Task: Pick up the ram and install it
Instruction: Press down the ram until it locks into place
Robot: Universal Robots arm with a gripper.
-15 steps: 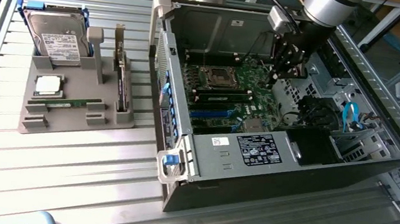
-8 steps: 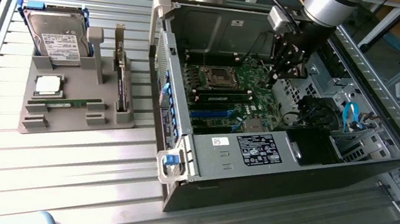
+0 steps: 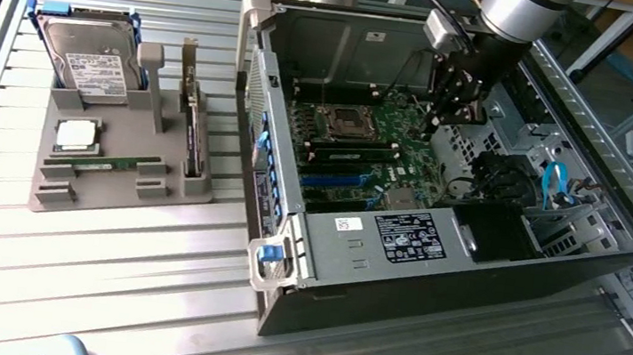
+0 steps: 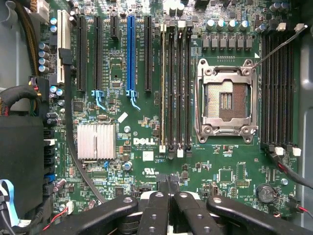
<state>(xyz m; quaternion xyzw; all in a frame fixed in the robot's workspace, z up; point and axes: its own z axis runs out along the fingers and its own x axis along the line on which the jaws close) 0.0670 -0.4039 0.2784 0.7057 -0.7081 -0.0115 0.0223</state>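
Bench (image 3: 101, 287) of metal slats. At the exterior view's left, grey parts holder (image 3: 111, 194): hard drive (image 3: 93, 63) standing in its rear slot, silver processor chip (image 3: 77, 134) lying flat in a pocket, ram (image 3: 103, 162) lying in a front groove, expansion card (image 3: 193, 128) on edge along the holder's right side.

Further right, open computer case (image 3: 426, 271), green motherboard (image 4: 146, 161) inside. CPU socket (image 4: 226, 104) open (no chip seated). One stick (image 4: 163, 88) seated in the memory slots beside it.

Gripper (image 4: 168, 183) inside the case above the motherboard, jaws clenched, nothing between them.
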